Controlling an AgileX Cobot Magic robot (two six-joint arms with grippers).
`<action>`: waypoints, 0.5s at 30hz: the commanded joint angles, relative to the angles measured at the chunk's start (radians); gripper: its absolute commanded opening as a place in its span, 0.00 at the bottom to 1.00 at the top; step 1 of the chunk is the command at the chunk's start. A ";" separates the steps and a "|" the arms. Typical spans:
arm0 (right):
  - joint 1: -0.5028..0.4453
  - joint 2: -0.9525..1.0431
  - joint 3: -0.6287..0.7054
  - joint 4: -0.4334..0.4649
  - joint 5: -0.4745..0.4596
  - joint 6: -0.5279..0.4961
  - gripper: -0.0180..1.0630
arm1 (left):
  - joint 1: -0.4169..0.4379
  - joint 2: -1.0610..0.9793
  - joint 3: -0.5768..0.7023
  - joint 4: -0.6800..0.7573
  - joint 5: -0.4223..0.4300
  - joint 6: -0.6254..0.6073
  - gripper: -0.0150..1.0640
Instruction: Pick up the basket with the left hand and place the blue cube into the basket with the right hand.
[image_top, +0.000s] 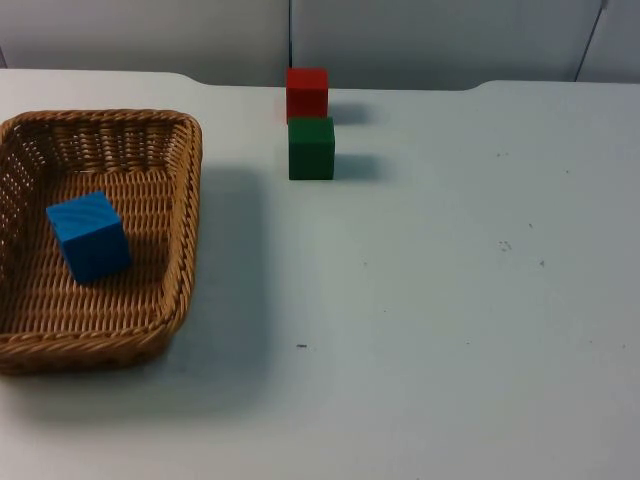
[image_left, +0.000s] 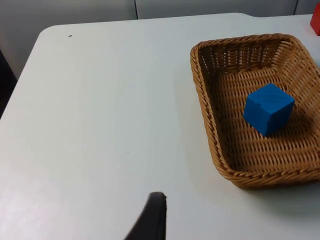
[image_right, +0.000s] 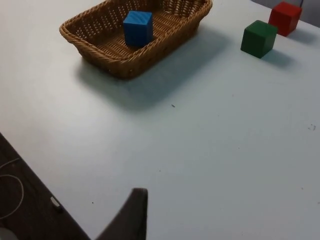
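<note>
Inside wicker basket (image_top: 185, 200) on table, blue cube (image_top: 90, 236), claw states untellable

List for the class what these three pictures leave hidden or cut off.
- Basket: in the top view its left side runs past the picture's edge.
- Red cube: in the top view the green cube covers its lower front.
- Blue cube: its underside lies unseen against the basket floor.
- Left gripper and right gripper: one fingertip each, and; open or shut cannot be told.
</note>
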 joint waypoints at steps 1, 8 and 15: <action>0.001 -0.004 0.006 -0.005 -0.015 -0.002 0.97 | -0.007 -0.004 0.002 -0.006 -0.002 0.000 0.80; 0.001 -0.004 0.006 -0.005 -0.015 0.000 0.97 | -0.007 -0.004 0.002 -0.006 -0.002 0.000 0.82; 0.001 -0.004 0.006 0.002 -0.015 0.000 0.99 | -0.007 -0.004 0.002 -0.006 -0.002 0.000 0.99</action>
